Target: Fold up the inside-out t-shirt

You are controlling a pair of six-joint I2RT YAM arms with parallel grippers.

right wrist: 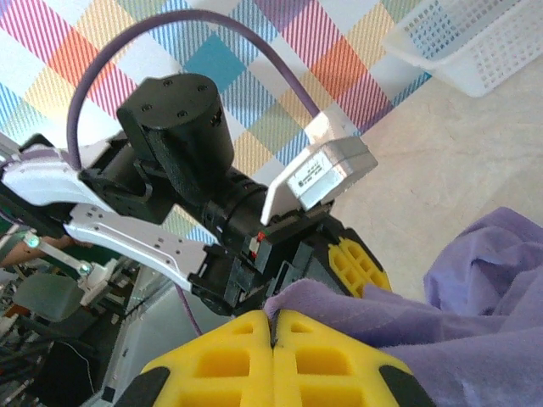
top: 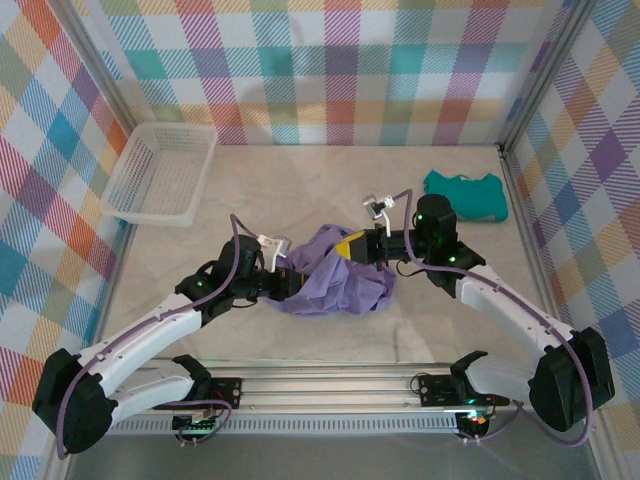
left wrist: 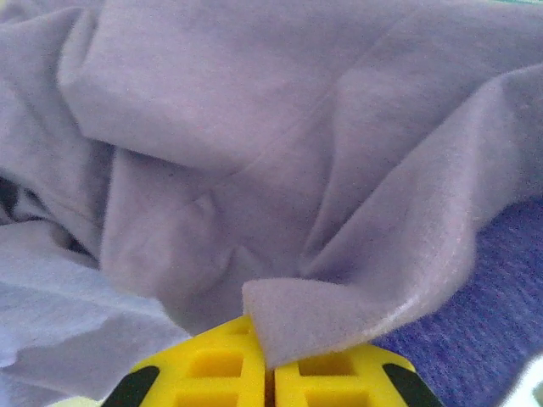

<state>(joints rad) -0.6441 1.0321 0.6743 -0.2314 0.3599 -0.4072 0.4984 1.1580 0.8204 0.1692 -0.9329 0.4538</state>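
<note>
1. Two claws meet at the middle of the bench [top: 300,185], both at the inside-out t-shirt [top: 335,288], which lies there in a crumpled lavender heap between them.
2. On the shirt's left edge, the left claw [top: 283,277] has its yellow fingers pressed together; its wrist view shows a fold of the purple fabric [left wrist: 254,153] pinched in the seam between the pads [left wrist: 216,373].
3. At the heap's upper right, the right claw [top: 352,247] is likewise closed tight, and its wrist view shows the cloth [right wrist: 484,297] running out from between its yellow fingers [right wrist: 221,360].
4. The two claws sit close to each other, with bunched fabric between them.
5. A white mesh basket [top: 160,175] stands at the far left of the bench, well apart from the shirt.
6. A smaller teal garment [top: 465,195] lies folded at the far right, near the wall and clear of the purple heap.
</note>
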